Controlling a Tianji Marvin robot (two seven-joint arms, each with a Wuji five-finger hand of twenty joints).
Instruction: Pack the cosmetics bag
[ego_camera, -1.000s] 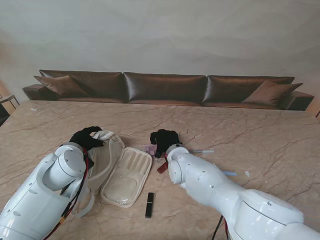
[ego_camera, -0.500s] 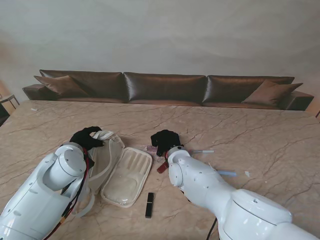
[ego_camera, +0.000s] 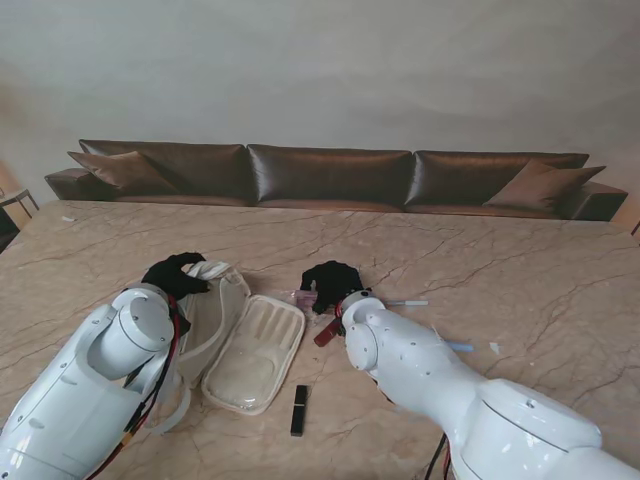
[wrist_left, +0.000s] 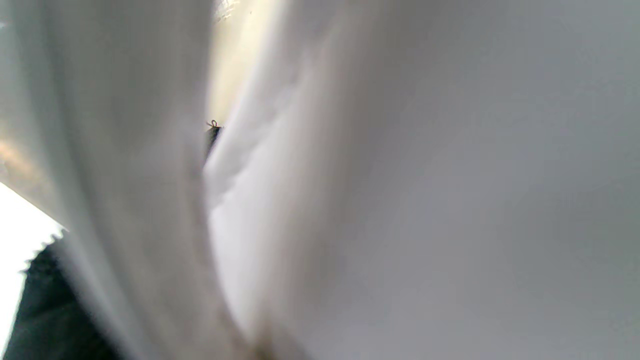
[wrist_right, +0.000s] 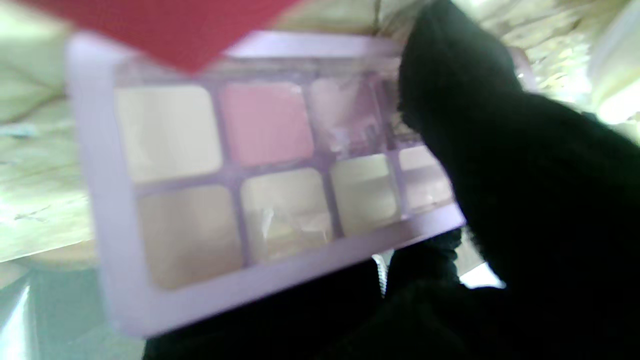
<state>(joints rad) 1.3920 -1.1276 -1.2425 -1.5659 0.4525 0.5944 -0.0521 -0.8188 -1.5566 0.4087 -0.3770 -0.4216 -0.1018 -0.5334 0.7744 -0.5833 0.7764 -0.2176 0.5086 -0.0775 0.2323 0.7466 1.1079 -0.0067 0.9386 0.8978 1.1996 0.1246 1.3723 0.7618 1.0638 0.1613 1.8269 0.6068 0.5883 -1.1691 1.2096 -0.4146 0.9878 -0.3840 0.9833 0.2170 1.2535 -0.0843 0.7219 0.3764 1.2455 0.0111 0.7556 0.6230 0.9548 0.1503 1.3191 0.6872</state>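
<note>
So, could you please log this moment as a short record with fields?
bag: white cosmetics bag lying open on the marble table
left hand: left hand gripping the bag's far edge
right hand: right hand closed on a lilac eyeshadow palette
loose items: black tube nearer to me than the bag; red tube beside the right wrist

Beige marble-look table top w/ brown veins (ego_camera: 520, 260) fills the near and mid scene. Long dark brown leather sofa (ego_camera: 330, 175) runs along the table's far edge, 3 back cushions side by side. Brown throw pillow (ego_camera: 115, 168) leans at sofa's left end, matching one (ego_camera: 545, 183) at right end. Plain off-white wall (ego_camera: 320, 70) behind the sofa. Small side table, round-ish edge only (ego_camera: 12, 198), at far left, mostly cut off by frame. Its details too small to tell.
</note>
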